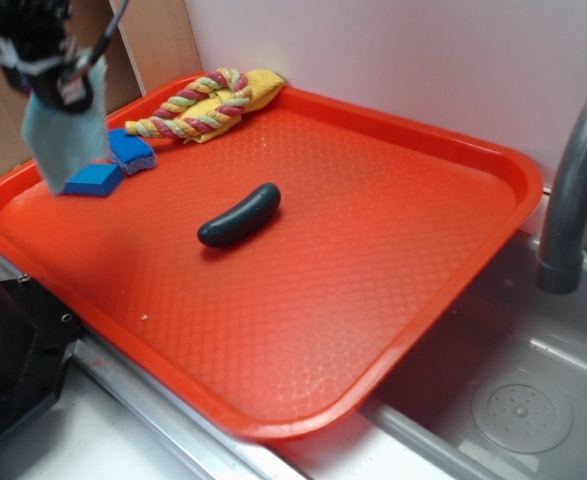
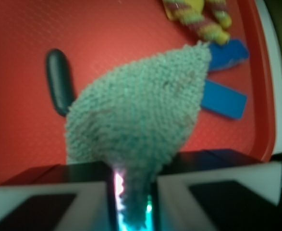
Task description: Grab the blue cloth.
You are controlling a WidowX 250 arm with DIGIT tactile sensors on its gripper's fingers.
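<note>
Exterior view: raised hand (image 1: 61, 85) pinches the blue cloth (image 1: 65, 140), dangling above the blue sponges (image 1: 113, 165) on the orange tray (image 1: 393, 300) beside a steel sink (image 1: 533, 400).

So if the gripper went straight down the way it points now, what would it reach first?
Probably the blue sponges on the tray: the gripper, jaws shut on the blue cloth, hangs roughly above them, though depth is hard to judge and the dangling cloth would touch first.
</note>
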